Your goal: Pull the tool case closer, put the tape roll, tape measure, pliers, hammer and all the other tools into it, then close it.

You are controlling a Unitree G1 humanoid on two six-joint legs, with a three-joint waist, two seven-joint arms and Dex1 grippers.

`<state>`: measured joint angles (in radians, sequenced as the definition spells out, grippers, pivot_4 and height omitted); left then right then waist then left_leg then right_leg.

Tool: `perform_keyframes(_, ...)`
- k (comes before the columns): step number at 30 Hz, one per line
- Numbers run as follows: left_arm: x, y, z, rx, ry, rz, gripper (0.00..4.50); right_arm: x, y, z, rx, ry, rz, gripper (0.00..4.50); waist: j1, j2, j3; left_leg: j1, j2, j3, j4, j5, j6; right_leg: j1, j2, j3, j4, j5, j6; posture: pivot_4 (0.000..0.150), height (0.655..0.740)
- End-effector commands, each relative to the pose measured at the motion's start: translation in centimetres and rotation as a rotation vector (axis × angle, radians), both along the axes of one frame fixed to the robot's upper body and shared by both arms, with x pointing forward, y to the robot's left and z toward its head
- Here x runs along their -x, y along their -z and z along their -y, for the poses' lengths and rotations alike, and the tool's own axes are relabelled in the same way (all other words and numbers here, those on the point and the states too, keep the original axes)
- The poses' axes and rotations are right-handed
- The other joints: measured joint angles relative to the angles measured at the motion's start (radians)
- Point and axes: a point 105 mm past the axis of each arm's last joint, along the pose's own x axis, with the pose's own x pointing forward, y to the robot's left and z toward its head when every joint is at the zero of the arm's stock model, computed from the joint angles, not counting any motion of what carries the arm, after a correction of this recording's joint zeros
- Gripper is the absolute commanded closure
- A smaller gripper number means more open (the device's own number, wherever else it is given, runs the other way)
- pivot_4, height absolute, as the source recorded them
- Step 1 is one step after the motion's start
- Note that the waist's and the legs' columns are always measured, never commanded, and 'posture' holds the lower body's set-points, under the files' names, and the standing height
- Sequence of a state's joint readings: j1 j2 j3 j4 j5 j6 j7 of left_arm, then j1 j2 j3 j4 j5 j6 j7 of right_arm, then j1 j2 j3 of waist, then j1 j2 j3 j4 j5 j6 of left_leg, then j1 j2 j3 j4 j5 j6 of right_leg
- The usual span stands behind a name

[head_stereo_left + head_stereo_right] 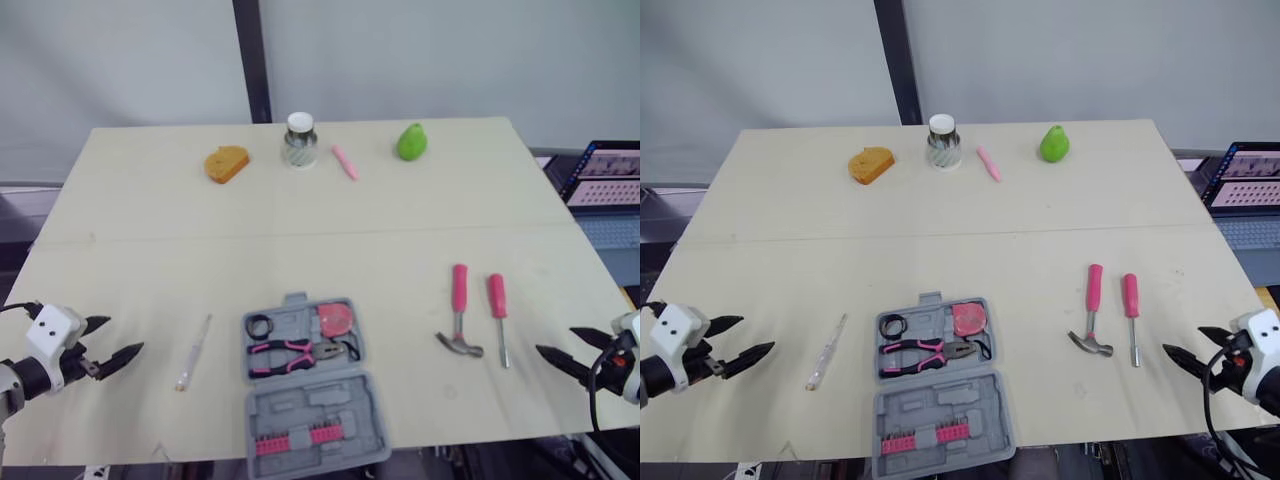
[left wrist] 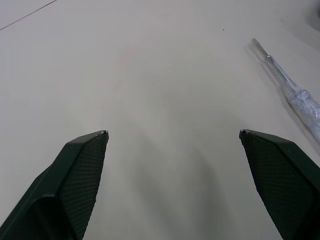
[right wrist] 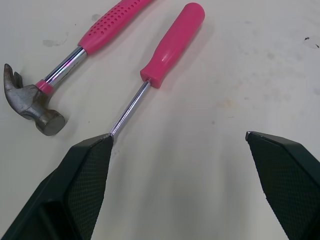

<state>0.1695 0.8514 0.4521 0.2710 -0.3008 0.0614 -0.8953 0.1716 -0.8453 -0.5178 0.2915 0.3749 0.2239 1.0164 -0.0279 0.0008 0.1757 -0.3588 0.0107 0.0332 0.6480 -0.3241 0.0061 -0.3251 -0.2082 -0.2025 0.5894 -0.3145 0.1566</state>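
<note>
In the head view we see the tool case [image 1: 305, 385] open at the near edge of the desk [image 1: 150, 250], within both arms' reach, with the tape roll [image 1: 259, 326], tape measure [image 1: 335, 319] and pliers [image 1: 295, 352] inside and the hammer [image 1: 459, 315] and pink screwdriver [image 1: 498, 315] to its right. In the left wrist view our left fingers [image 2: 75, 185] are spread above bare desk, with the clear screwdriver [image 2: 292, 92] near. In the right wrist view our right fingers [image 3: 80, 195], also spread, have only the left one's tip at the end of the pink screwdriver's shaft, and we judge them not yet lined up to take it.
</note>
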Motion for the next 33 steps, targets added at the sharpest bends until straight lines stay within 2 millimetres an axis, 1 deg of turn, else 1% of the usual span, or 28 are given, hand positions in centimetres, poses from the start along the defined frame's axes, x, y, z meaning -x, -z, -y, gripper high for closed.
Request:
perform_keyframes(1, -0.1, -0.5, 0.2, -0.002, 0.003, 0.026, 0.0, 0.0, -0.7, -0.1, 0.011, 0.0, 0.029, 0.03, -0.001, 0.0, 0.001, 0.001, 0.0, -0.003, 0.001, 0.0, 0.0, 0.001, 0.0, -0.004, 0.0, 0.0, 0.0, 0.15, 0.74)
perform_keyframes(8, -0.2, -0.5, 0.3, -0.001, 0.007, 0.026, 0.0, 0.1, -0.9, -0.3, 0.016, -0.001, 0.03, 0.03, 0.008, 0.0, 0.001, 0.002, 0.005, 0.006, 0.001, 0.002, -0.004, -0.006, 0.008, 0.015, 0.001, -0.001, -0.001, 0.15, 0.74)
perform_keyframes(13, -0.4, -0.3, 0.6, 0.002, 0.013, 0.027, 0.0, 0.0, -1.0, -0.5, 0.02, -0.005, 0.03, 0.03, 0.009, 0.0, 0.001, 0.0, 0.005, 0.009, 0.001, 0.001, -0.004, -0.014, 0.008, 0.023, 0.003, 0.0, -0.001, 0.15, 0.74)
perform_keyframes(14, -0.5, -0.3, 0.7, 0.003, 0.013, 0.028, 0.0, 0.0, -1.0, -0.5, 0.019, -0.006, 0.03, 0.03, 0.005, 0.002, 0.001, 0.0, 0.005, 0.01, 0.0, 0.001, -0.003, -0.014, 0.008, 0.023, 0.003, 0.0, -0.001, 0.15, 0.74)
perform_keyframes(15, -0.5, -0.2, 0.7, 0.004, 0.014, 0.028, 0.0, -0.1, -1.0, -0.6, 0.02, -0.007, 0.029, 0.03, -0.003, 0.003, 0.001, -0.008, -0.001, 0.001, -0.003, 0.003, -0.001, -0.002, 0.004, 0.01, -0.003, 0.0, 0.0, 0.15, 0.74)
perform_keyframes(16, -0.5, -0.2, 0.8, 0.005, 0.015, 0.028, 0.0, -0.1, -1.0, -0.6, 0.021, -0.007, 0.029, 0.03, -0.007, 0.003, 0.001, -0.008, -0.007, -0.011, -0.004, 0.005, 0.0, 0.005, -0.002, -0.003, -0.003, -0.002, 0.004, 0.15, 0.74)
perform_keyframes(17, -0.5, -0.2, 0.8, 0.005, 0.015, 0.028, 0.0, -0.1, -1.0, -0.5, 0.022, -0.004, 0.028, 0.03, -0.008, 0.003, 0.001, -0.009, -0.012, -0.023, -0.003, 0.007, 0.001, 0.007, -0.007, -0.01, -0.002, -0.004, 0.006, 0.15, 0.74)
perform_keyframes(18, -0.5, -0.2, 0.8, 0.006, 0.015, 0.028, 0.0, -0.1, -1.0, -0.5, 0.022, -0.003, 0.026, 0.03, -0.006, 0.003, 0.001, -0.008, -0.015, -0.028, -0.002, 0.009, 0.002, 0.007, -0.008, -0.012, 0.0, -0.005, 0.007, 0.15, 0.74)
perform_keyframes(19, -0.5, -0.2, 0.9, 0.006, 0.015, 0.028, 0.0, -0.1, -1.0, -0.5, 0.023, -0.002, 0.025, 0.03, 0.0, 0.002, 0.002, -0.01, -0.015, -0.03, -0.001, 0.01, 0.001, 0.004, -0.009, -0.011, 0.0, -0.005, 0.008, 0.15, 0.74)
perform_keyframes(20, -0.5, -0.2, 0.9, 0.006, 0.015, 0.027, 0.0, -0.1, -1.0, -0.5, 0.023, -0.001, 0.025, 0.03, 0.004, 0.002, 0.002, -0.01, -0.015, -0.025, 0.0, 0.01, 0.001, 0.002, -0.009, -0.007, 0.001, -0.005, 0.008, 0.15, 0.74)
perform_keyframes(25, -0.5, -0.2, 0.8, 0.004, 0.015, 0.026, 0.0, -0.2, -1.0, -0.5, 0.025, 0.001, 0.023, 0.03, 0.027, 0.003, 0.003, -0.01, -0.013, -0.019, 0.0, 0.012, -0.002, 0.001, -0.006, -0.003, 0.001, -0.005, 0.007, 0.15, 0.74)
perform_keyframes(28, -0.6, -0.2, 0.9, 0.005, 0.018, 0.028, 0.0, -0.2, -1.0, -0.6, 0.025, 0.003, 0.022, 0.03, 0.03, 0.003, 0.003, -0.01, -0.013, -0.018, 0.0, 0.012, -0.002, 0.0, -0.004, 0.004, 0.001, -0.005, 0.007, 0.15, 0.74)
perform_keyframes(30, -0.7, -0.2, 1.0, 0.01, 0.021, 0.029, 0.0, -0.2, -1.1, -0.6, 0.022, 0.009, 0.024, 0.03, 0.029, 0.004, 0.003, -0.01, -0.013, -0.018, 0.0, 0.012, -0.002, -0.001, 0.0, 0.012, 0.001, -0.005, 0.007, 0.15, 0.74)
perform_keyframes(33, -0.8, -0.4, 1.7, 0.028, 0.046, 0.019, 0.0, -0.1, -1.2, -1.1, 0.015, 0.005, 0.008, 0.03, 0.028, 0.004, 0.003, -0.01, -0.012, -0.014, 0.0, 0.012, -0.002, -0.002, 0.002, 0.018, 0.001, -0.005, 0.007, 0.15, 0.74)
